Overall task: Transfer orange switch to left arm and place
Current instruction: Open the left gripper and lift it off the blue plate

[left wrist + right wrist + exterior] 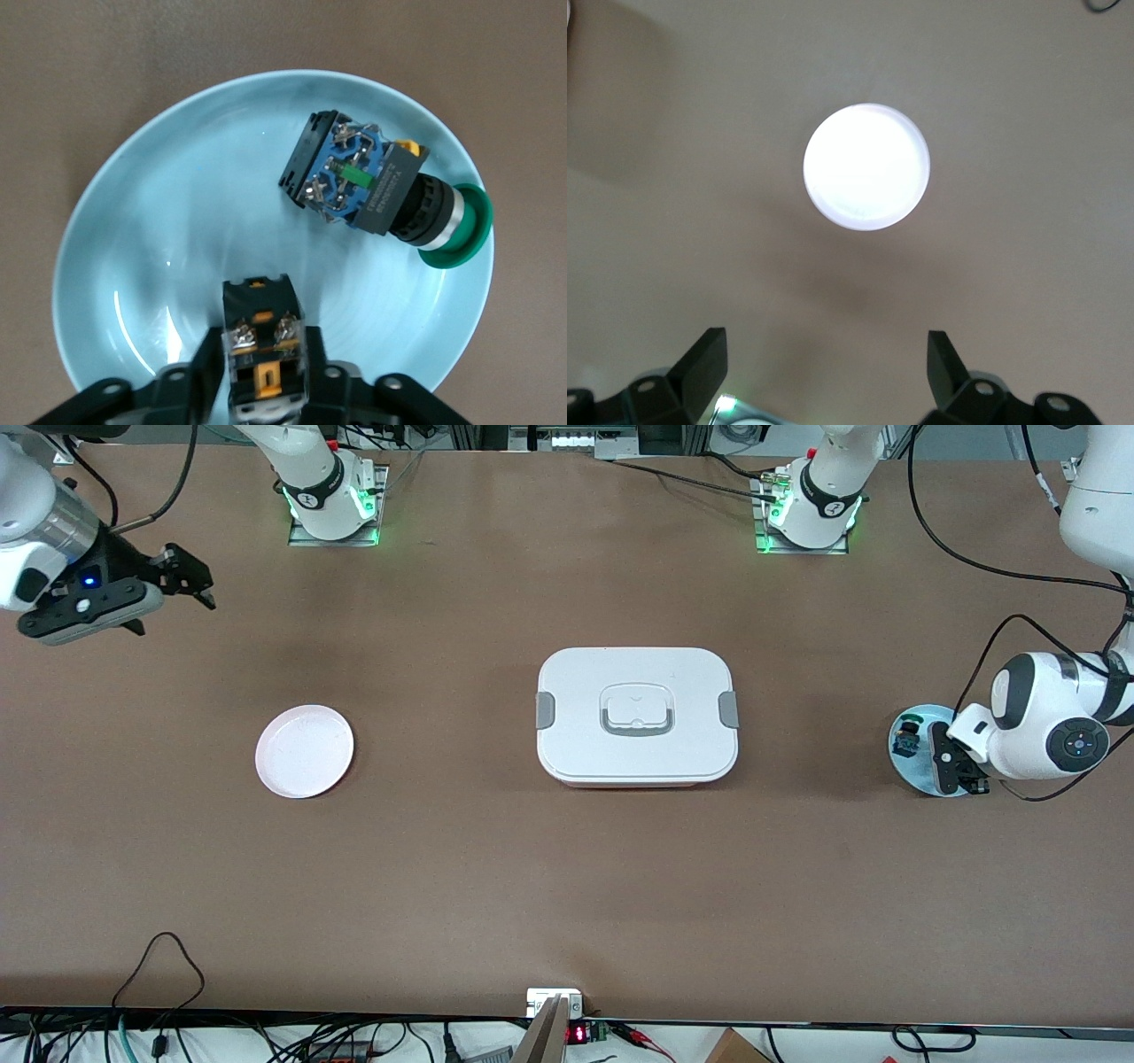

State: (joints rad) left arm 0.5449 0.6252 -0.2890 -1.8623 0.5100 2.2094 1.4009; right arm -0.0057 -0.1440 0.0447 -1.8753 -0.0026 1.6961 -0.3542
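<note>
1. We see the left gripper [263, 390] low over the blue plate [912, 766] at the left arm's end of the bench [567, 886], fingers [199, 372] seemingly clamped on the orange switch [262, 341].
2. The green switch [381, 186] lies beside it.
3. The box [636, 716] sits mid-bench; the pink plate [305, 750] lies toward the right arm's end.
4. The right gripper [824, 363] waits aloft, fingers apart.

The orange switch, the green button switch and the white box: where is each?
orange switch [262, 341]: left wrist view, its black body.
green button switch [368, 181]: left wrist view, its blue block.
white box [636, 715]: front view, its lid.
</note>
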